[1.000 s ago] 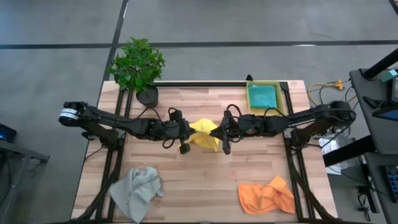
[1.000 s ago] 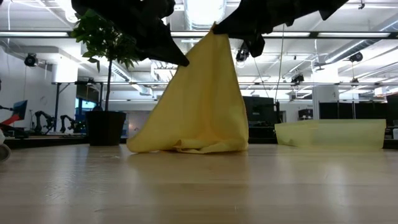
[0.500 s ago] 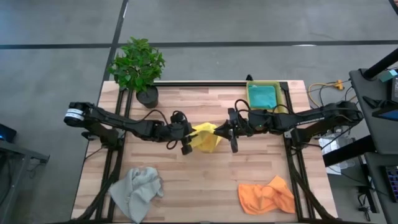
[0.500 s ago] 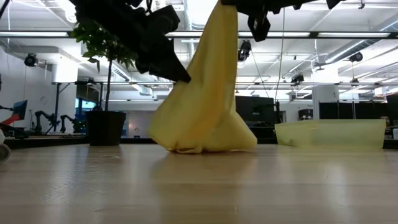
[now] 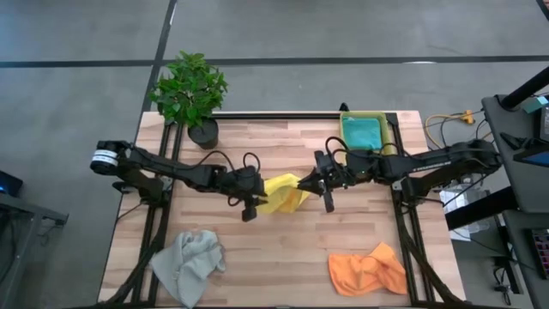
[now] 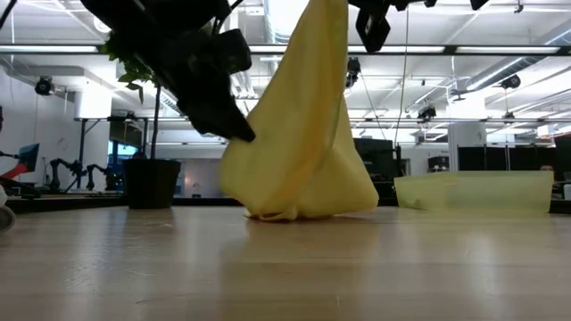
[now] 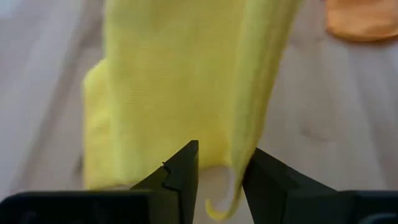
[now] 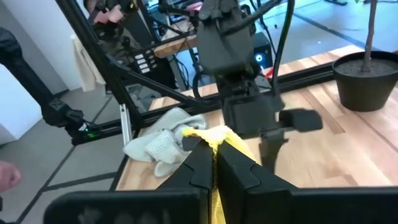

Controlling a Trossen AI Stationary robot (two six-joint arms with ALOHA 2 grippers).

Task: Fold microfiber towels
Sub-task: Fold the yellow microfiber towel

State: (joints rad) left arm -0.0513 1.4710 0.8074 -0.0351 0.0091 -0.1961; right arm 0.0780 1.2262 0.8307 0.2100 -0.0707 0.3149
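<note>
The yellow towel [image 6: 299, 152] hangs from my right gripper [image 8: 214, 167], which is shut on its top, high above the table's middle [image 5: 316, 182]. The towel's lower end [image 6: 290, 210] lies bunched on the table. My left gripper [image 7: 219, 177] is open at the towel's left side [image 5: 254, 201], lower than the right one. A curled edge of the towel [image 7: 235, 186] hangs in the gap between its fingers. The grey towel [image 5: 189, 262] and the orange towel [image 5: 369, 270] lie crumpled near the front edge. The teal towel [image 5: 363, 133] lies in the yellow bin [image 5: 388, 137]. My right gripper pinches a bunched top part of the yellow towel [image 8: 216, 138] between its two fingers. The towel hangs below it, with its lower end on the table. My left gripper stands around the towel's edge; I cannot tell whether a finger [image 7: 264, 180] touches it.
A potted plant [image 5: 190, 90] stands at the table's far left. The yellow bin stands at the far right. Bare wood [image 5: 283, 257] lies between the grey and orange towels at the front.
My right gripper has gone up and toward the table's right edge with the towel's top. My left gripper has gone down. The towel still spans between the two grippers. It hangs from the right one as a taller, narrower drape, and its lower end has slid right.
</note>
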